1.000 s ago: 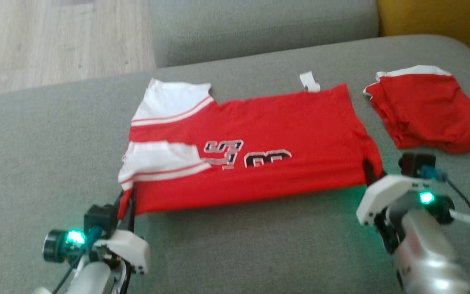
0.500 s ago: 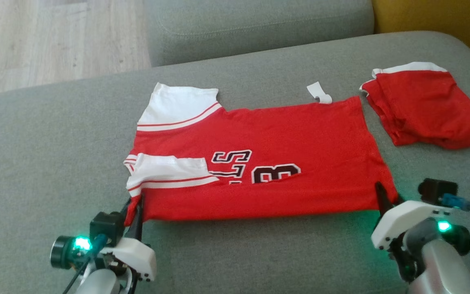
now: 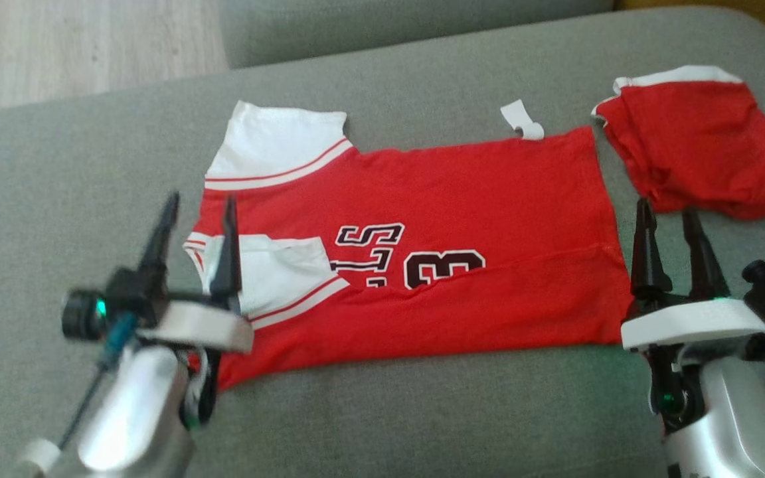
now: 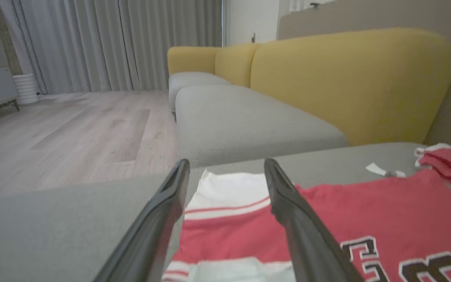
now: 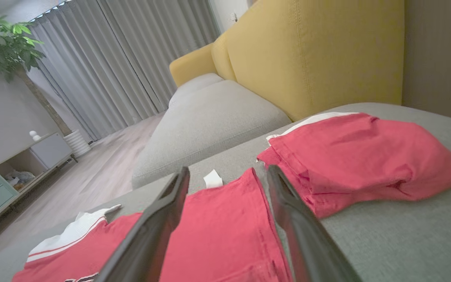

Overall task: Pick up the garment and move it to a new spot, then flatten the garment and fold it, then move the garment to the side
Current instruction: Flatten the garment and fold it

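1. Red jersey (image 3: 422,245): lies flat across the middle of the grey sofa cushion (image 3: 382,411). It is folded lengthwise, the near strip turned up over the body. The fold line cuts through the black, white-edged lettering and the numeral 3.
2. White sleeves (image 3: 276,149): both at the jersey's left end, each edged with red stripes. The far one lies spread out and the near one is folded in over the body.
3. White tag (image 3: 522,121): a small strip on the cushion, touching the jersey's far edge near the right corner.
4. Left gripper (image 3: 200,199): both fingers spread wide with nothing between them. It is at the jersey's left end, with one finger seen against the folded sleeve and the other against bare cushion. The left wrist view looks out between the fingers over the far sleeve.
5. Right gripper (image 3: 666,207): fingers likewise parted and empty. It is just beside the jersey's right edge, between the jersey and the second garment.
6. Second red garment (image 3: 701,146): a folded, white-trimmed piece on the same cushion, near the jersey's right end but apart from it.
7. Surroundings: yellow backrest (image 5: 319,51), grey curtains (image 4: 92,39) and pale wood floor (image 3: 57,46).
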